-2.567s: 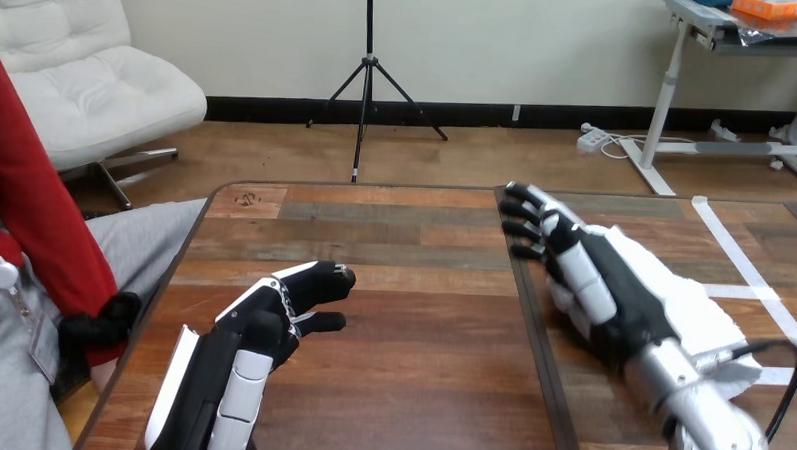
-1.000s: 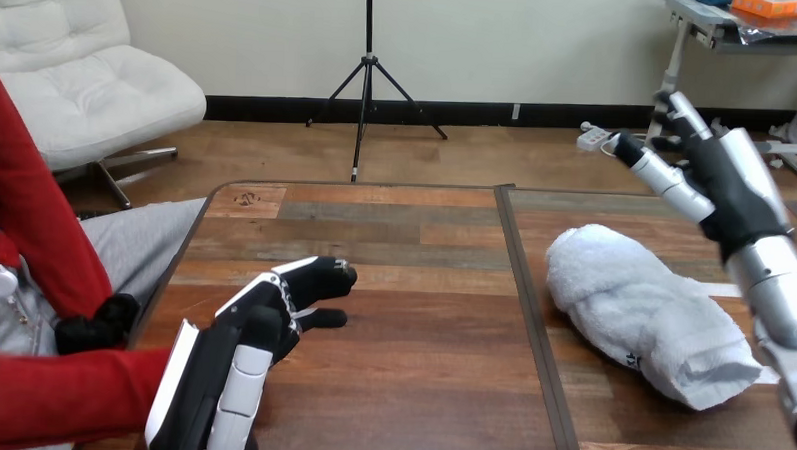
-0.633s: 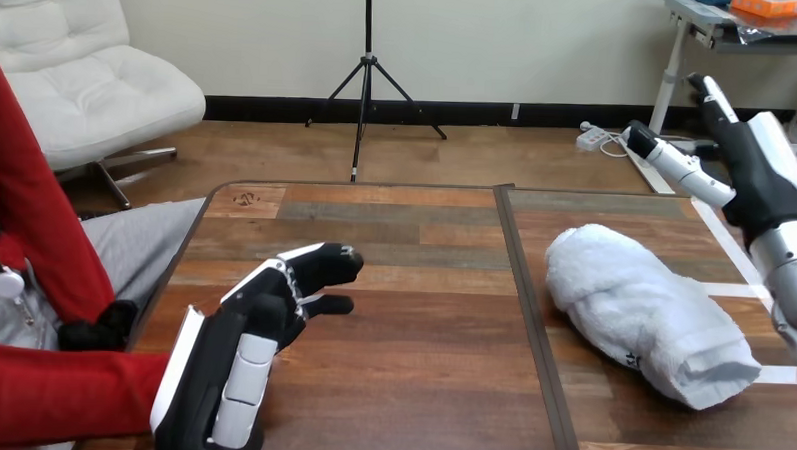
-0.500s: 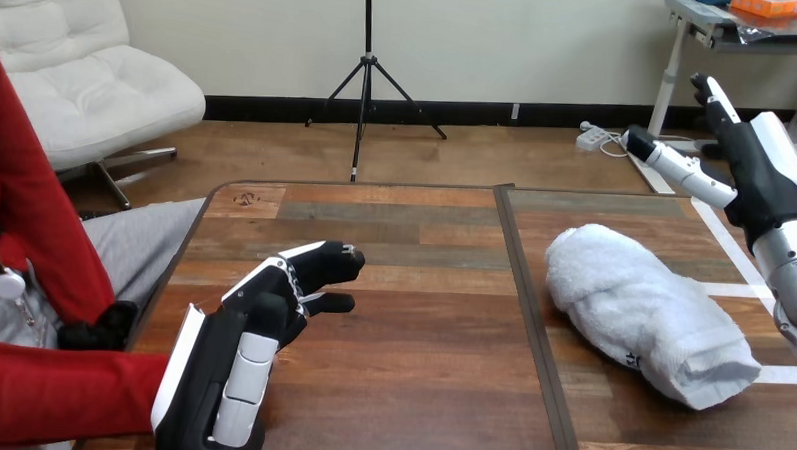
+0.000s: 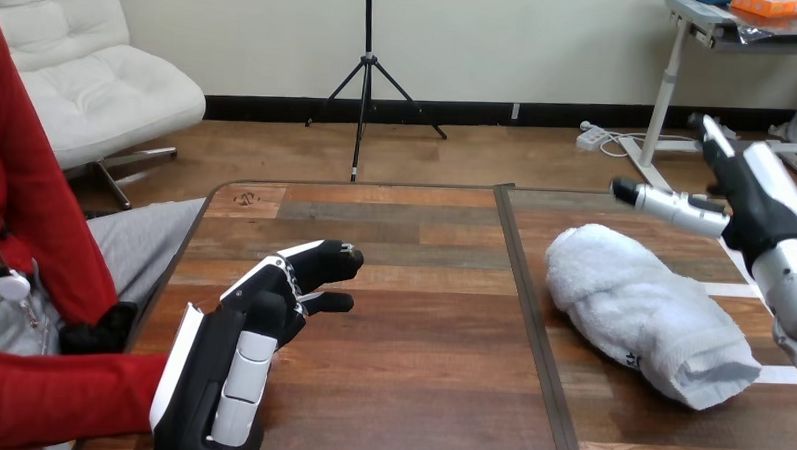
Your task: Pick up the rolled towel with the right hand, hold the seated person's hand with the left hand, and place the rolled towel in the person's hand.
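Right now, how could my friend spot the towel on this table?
Look at the wooden table, right of its dark seam. There lies a fluffy white rolled towel, near the robot's raised right hand but not touching it. It is the only soft thing on the wood.

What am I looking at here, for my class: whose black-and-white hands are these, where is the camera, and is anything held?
They belong to a humanoid robot; the camera sits on its head, looking down over a wooden table. The left hand hovers over the table's left part, fingers relaxed, holding nothing. The right hand is raised at the right, open, beyond a rolled white towel that lies untouched on the table. A seated person's red-sleeved arm shows at the lower left.
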You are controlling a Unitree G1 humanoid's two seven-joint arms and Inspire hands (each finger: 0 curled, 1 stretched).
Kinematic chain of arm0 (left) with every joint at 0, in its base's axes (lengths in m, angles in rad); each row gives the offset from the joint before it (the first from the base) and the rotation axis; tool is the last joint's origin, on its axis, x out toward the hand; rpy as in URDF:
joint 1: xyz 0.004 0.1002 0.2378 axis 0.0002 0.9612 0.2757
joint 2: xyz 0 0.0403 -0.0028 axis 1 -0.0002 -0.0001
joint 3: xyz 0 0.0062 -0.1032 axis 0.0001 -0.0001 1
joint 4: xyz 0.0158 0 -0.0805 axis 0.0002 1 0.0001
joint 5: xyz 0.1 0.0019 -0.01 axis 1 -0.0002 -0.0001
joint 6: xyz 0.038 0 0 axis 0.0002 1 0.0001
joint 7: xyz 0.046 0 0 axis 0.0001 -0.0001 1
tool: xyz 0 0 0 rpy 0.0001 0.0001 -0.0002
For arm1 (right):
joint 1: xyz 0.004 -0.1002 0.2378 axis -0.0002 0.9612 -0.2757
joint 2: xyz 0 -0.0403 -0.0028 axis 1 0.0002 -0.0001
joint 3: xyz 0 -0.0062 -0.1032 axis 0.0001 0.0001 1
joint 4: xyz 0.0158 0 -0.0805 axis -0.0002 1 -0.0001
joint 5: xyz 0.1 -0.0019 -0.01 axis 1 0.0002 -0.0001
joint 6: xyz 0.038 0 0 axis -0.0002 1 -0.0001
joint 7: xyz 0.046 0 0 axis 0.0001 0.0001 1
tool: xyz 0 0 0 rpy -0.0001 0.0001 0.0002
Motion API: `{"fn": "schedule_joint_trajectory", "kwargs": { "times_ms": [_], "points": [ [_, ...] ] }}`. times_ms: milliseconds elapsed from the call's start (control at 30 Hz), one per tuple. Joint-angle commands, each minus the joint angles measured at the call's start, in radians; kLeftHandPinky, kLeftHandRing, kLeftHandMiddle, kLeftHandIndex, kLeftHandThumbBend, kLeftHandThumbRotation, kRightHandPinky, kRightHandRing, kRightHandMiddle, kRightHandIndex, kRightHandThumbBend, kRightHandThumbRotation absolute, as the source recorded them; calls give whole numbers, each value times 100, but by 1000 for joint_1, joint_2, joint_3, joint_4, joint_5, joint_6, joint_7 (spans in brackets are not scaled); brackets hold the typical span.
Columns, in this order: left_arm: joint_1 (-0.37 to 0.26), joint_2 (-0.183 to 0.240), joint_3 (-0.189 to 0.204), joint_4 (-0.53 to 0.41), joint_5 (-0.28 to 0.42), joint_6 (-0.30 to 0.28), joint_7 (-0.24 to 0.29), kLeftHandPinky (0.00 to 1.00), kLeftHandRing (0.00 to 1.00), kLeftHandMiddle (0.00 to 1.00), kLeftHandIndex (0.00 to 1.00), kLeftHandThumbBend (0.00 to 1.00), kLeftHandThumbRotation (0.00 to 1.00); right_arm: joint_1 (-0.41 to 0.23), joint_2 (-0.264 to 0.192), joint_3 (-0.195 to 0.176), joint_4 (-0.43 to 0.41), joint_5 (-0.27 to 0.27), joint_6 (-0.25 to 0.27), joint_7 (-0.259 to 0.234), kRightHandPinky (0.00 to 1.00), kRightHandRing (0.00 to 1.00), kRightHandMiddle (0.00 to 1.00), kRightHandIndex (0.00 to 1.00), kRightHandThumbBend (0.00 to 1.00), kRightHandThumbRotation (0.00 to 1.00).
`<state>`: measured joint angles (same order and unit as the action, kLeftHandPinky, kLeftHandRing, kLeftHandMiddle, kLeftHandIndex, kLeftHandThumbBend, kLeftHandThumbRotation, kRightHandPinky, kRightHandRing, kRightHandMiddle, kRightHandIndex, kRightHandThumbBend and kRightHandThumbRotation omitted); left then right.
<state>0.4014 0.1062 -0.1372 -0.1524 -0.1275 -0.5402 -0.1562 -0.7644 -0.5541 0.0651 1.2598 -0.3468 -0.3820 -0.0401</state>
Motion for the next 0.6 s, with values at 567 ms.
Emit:
{"fn": "schedule_joint_trajectory", "kwargs": {
  "times_ms": [567],
  "points": [
    [-30, -24, 15, -10, -1, -17, 8, 63, 76, 73, 69, 72, 100, -37, 0, 40, 9, -17, 72, 57, 86, 100, 100, 100, 100, 48]
  ]
}}
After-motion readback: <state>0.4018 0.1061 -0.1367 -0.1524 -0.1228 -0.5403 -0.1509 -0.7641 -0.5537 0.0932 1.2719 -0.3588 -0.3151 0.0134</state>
